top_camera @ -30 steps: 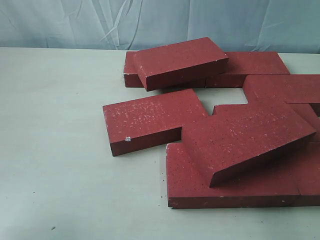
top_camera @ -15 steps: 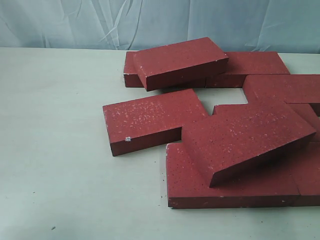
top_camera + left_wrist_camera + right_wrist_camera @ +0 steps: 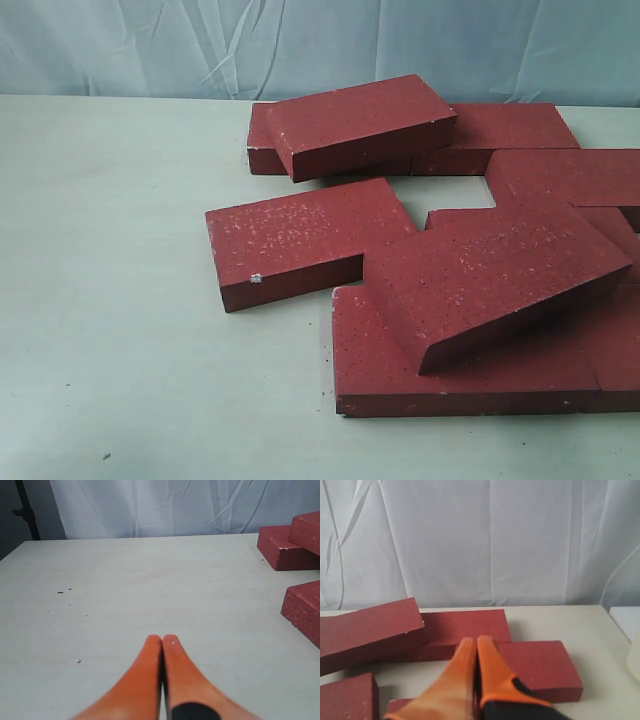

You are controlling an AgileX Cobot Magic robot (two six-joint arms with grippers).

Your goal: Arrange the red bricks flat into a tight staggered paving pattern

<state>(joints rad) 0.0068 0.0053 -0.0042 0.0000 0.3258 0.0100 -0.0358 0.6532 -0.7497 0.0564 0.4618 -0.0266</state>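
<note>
Several dark-red bricks lie in a loose heap on the right half of the pale table [image 3: 130, 300]. One brick [image 3: 358, 122] rests tilted on top of the back row. Another brick [image 3: 495, 275] leans slanted across the front ones. A single flat brick [image 3: 300, 238] juts out to the left. Neither gripper shows in the exterior view. My left gripper [image 3: 162, 639] is shut and empty above bare table, with brick ends [image 3: 305, 609] off to one side. My right gripper [image 3: 473, 641] is shut and empty above a flat brick [image 3: 540, 665].
A wrinkled pale-blue cloth backdrop [image 3: 150, 45] hangs behind the table. The left half of the table top is bare apart from a few dark crumbs [image 3: 61, 591]. A black stand [image 3: 25, 510] rises beyond the table's far corner in the left wrist view.
</note>
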